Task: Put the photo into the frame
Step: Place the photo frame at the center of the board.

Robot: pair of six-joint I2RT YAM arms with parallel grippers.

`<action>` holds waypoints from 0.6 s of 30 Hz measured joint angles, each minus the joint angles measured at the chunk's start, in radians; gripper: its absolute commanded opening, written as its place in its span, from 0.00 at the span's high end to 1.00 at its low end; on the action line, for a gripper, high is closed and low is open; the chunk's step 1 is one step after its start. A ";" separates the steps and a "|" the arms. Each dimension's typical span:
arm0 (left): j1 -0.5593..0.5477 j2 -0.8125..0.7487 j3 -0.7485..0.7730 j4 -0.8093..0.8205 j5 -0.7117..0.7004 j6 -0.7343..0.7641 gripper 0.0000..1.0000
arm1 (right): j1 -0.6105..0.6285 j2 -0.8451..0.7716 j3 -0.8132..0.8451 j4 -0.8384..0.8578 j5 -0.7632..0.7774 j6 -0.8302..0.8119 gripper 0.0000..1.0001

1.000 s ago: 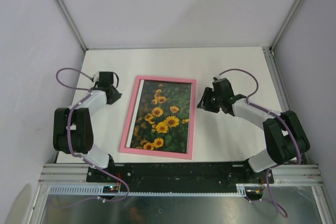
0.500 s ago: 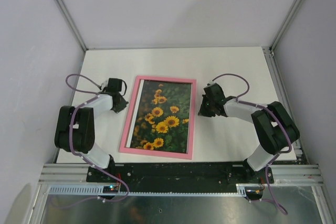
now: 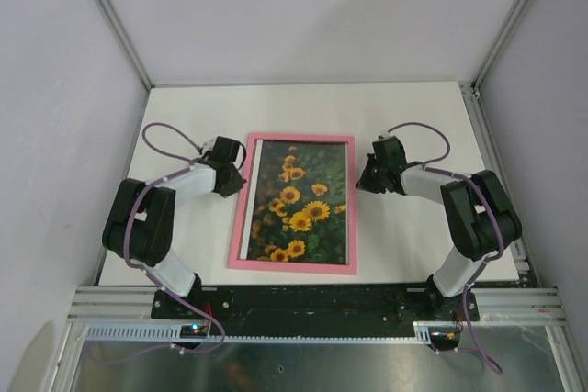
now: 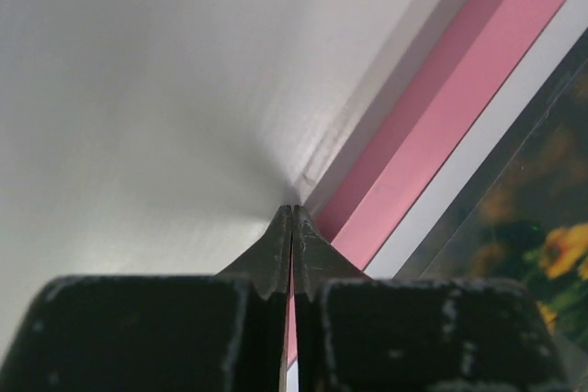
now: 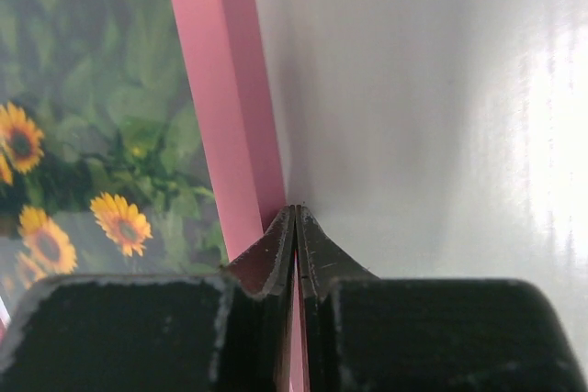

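Observation:
The pink frame [image 3: 296,266] lies flat, face up, in the middle of the white table. The sunflower photo [image 3: 301,204] sits inside it, with a white strip along its left side. My left gripper [image 3: 240,178] is shut, its tips pressed against the frame's left outer edge [image 4: 432,126]. My right gripper [image 3: 361,178] is shut, its tips against the frame's right outer edge [image 5: 225,89]. The photo also shows in the left wrist view [image 4: 542,227] and in the right wrist view [image 5: 92,135]. Neither gripper holds anything.
The white table [image 3: 413,117] is bounded by grey walls at the left, back and right. An aluminium post [image 3: 473,94] stands at the back right corner. The black arm-base rail [image 3: 312,300] runs along the near edge.
The left gripper has moved inward to the frame's side. The frame with the photo has slid right and turned slightly.

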 measured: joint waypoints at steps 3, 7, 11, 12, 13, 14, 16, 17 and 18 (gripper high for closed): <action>-0.031 0.007 0.010 -0.009 0.000 -0.008 1.00 | -0.030 0.010 0.010 0.004 0.003 -0.007 0.94; -0.059 0.023 0.030 -0.022 0.010 -0.013 1.00 | -0.065 0.027 0.030 0.005 0.004 -0.019 0.94; -0.076 0.051 0.062 -0.028 0.021 -0.013 1.00 | -0.088 0.044 0.051 0.004 0.012 -0.029 0.94; -0.079 0.058 0.070 -0.028 0.024 -0.013 1.00 | -0.094 0.047 0.056 0.003 0.014 -0.030 0.94; -0.083 0.064 0.076 -0.029 0.027 -0.013 1.00 | -0.099 0.050 0.060 0.002 0.015 -0.033 0.94; -0.086 0.070 0.084 -0.029 0.029 -0.013 1.00 | -0.103 0.052 0.063 0.002 0.018 -0.034 0.94; -0.093 0.084 0.098 -0.029 0.035 -0.013 1.00 | -0.113 0.057 0.070 -0.002 0.024 -0.037 0.94; -0.097 0.090 0.107 -0.029 0.037 -0.013 1.00 | -0.117 0.058 0.073 -0.003 0.028 -0.038 0.94; -0.100 0.097 0.115 -0.030 0.038 -0.012 1.00 | -0.120 0.060 0.077 -0.006 0.031 -0.040 0.94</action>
